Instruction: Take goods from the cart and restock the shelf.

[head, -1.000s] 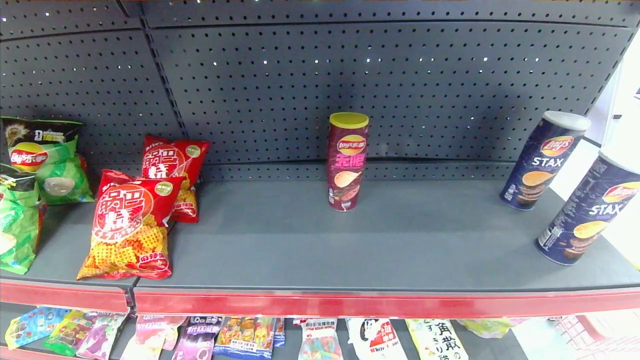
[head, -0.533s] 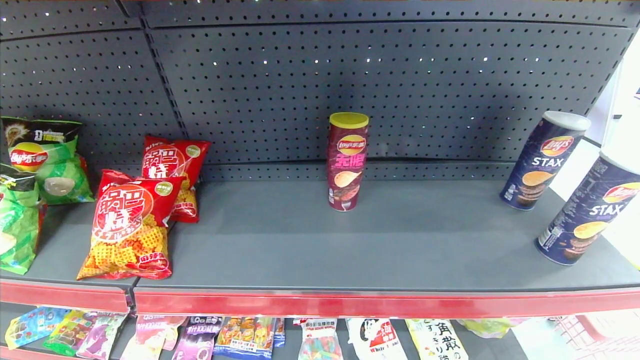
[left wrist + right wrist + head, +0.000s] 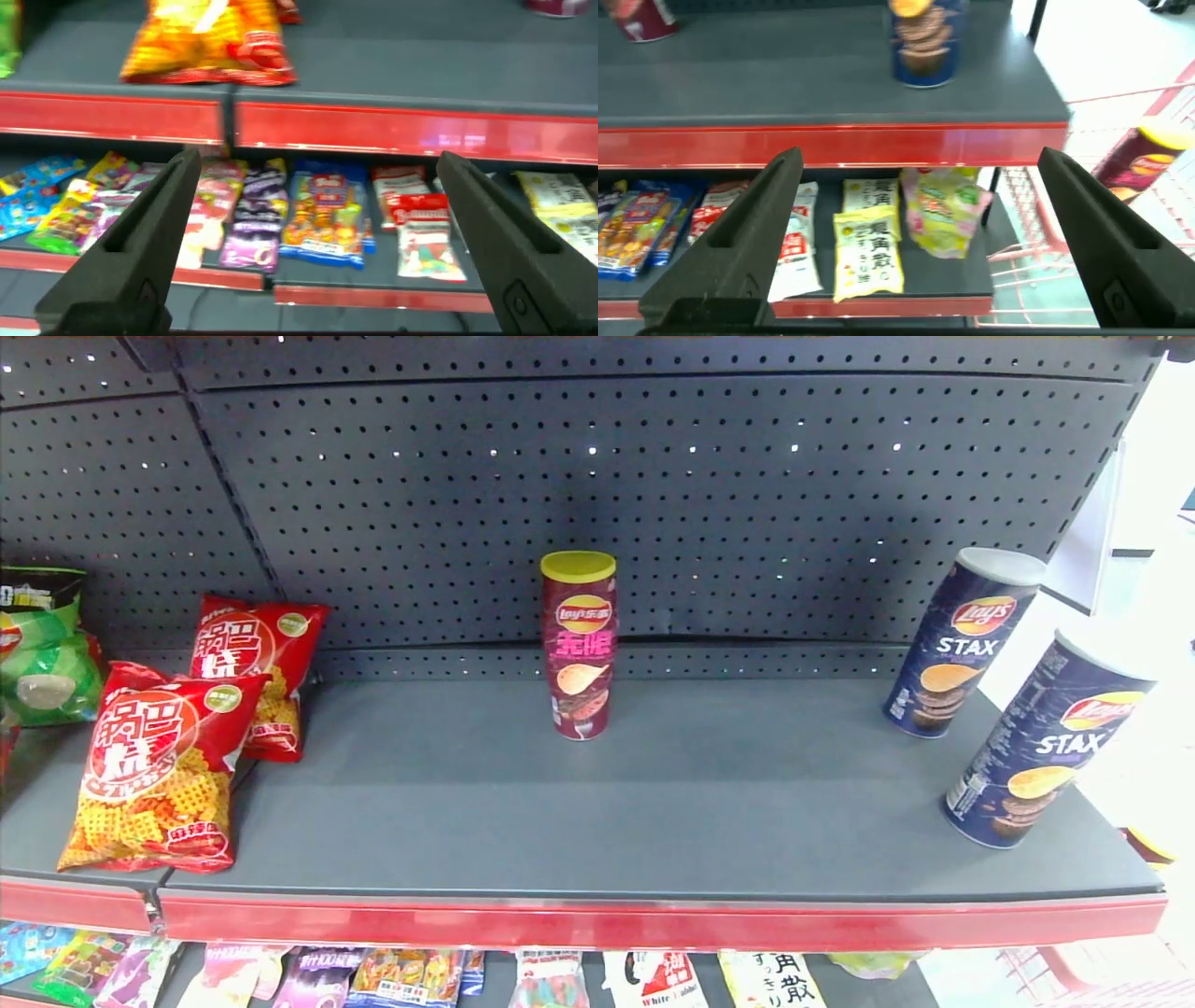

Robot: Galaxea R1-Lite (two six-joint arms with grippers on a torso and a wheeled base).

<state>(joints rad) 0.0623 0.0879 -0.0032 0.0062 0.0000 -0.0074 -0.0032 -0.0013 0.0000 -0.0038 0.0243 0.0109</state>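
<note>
Both jaws wide, empty. Left gripper (image 3: 318, 163) and right gripper (image 3: 920, 168) face the shelf (image 3: 653, 803) front. The cart (image 3: 1130, 93) stands low to the robot's right; a yellow-lidded can (image 3: 1142, 157) lies tilted inside. Right arm nearer.

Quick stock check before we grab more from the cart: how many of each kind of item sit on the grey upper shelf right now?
Maroon chip can, yellow lid: 1
Dark blue chip cans: 2
Red snack bags: 2
Green chip bag, cut off at the picture's edge: 1
Total: 6 in view
</note>
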